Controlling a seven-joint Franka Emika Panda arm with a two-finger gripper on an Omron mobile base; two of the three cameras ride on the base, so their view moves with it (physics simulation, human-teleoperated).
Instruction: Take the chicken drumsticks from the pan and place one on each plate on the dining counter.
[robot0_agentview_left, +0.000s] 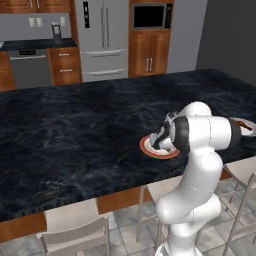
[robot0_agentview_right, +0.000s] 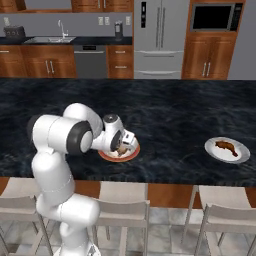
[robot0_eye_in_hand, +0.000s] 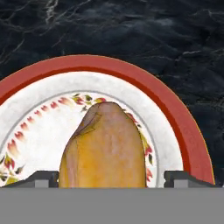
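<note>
Gripper (robot0_eye_in_hand: 112, 178) low over red-rimmed plate (robot0_eye_in_hand: 175, 113) on counter (robot0_agentview_right: 170, 120), fingers (robot0_eye_in_hand: 41, 178) apart, standing clear on either side of tan drumstick (robot0_eye_in_hand: 105, 148). Tan drumstick lying on that plate. Dark drumstick (robot0_agentview_right: 226, 146) on grey-rimmed plate (robot0_agentview_right: 240, 156), well apart to the right.

Black marble dining counter (robot0_agentview_right: 175, 115) carries red-rimmed plate (robot0_agentview_right: 131, 154) near front edge, grey-rimmed plate (robot0_agentview_right: 241, 156) well apart.
</note>
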